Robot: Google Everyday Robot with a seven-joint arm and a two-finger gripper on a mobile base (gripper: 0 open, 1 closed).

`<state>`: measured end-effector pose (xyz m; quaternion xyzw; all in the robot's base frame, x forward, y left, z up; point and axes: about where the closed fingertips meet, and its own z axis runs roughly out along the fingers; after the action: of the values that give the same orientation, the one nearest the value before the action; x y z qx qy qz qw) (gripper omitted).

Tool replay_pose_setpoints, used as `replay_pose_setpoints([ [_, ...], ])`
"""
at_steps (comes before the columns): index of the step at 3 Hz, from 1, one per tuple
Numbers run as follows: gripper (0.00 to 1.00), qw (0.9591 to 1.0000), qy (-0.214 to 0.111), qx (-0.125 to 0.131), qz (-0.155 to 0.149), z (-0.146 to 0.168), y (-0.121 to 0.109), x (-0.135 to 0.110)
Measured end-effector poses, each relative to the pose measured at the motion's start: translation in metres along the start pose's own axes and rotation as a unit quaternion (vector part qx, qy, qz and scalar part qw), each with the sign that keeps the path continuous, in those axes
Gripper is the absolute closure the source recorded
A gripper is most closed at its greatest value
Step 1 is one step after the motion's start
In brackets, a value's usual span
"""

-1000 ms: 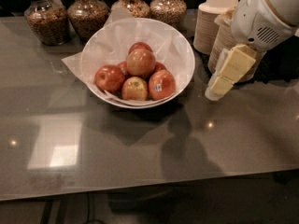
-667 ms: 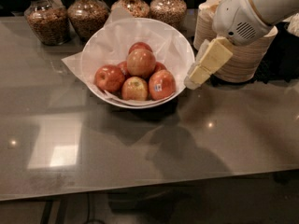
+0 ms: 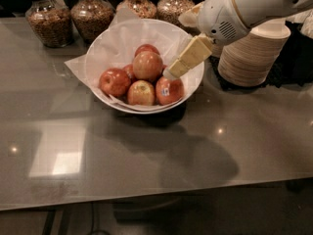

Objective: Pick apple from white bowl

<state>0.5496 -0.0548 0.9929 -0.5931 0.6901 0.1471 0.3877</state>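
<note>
The white bowl [image 3: 105, 45] with a crumpled paper liner stands at the back middle of the grey table. Several apples lie in it. The largest apple [image 3: 147, 65], red with a pale orange blush, sits on top in the middle. A red apple with a sticker [image 3: 169, 91] lies front right, a smaller apple with a yellow-green patch [image 3: 141, 93] in front, and a red one [image 3: 114, 81] at the left. My gripper [image 3: 170, 73] reaches down-left from the white arm over the bowl's right side. Its tip is just right of the largest apple, above the sticker apple.
Several glass jars of grain [image 3: 45, 18] stand in a row behind the bowl. A tall stack of beige paper bowls [image 3: 252, 53] stands to the right, under my arm. The table's front edge [image 3: 156, 199] runs across the lower part of the view.
My gripper has moved left from beside the bowl's right rim to over the bowl, close to the apples. The apples and bowl have not moved.
</note>
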Motion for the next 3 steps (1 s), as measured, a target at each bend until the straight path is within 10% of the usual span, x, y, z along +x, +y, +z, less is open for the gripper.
replay_pose_setpoints([
  [3, 0.12, 0.9994, 0.006, -0.03, -0.015, 0.054, 0.001, -0.013],
])
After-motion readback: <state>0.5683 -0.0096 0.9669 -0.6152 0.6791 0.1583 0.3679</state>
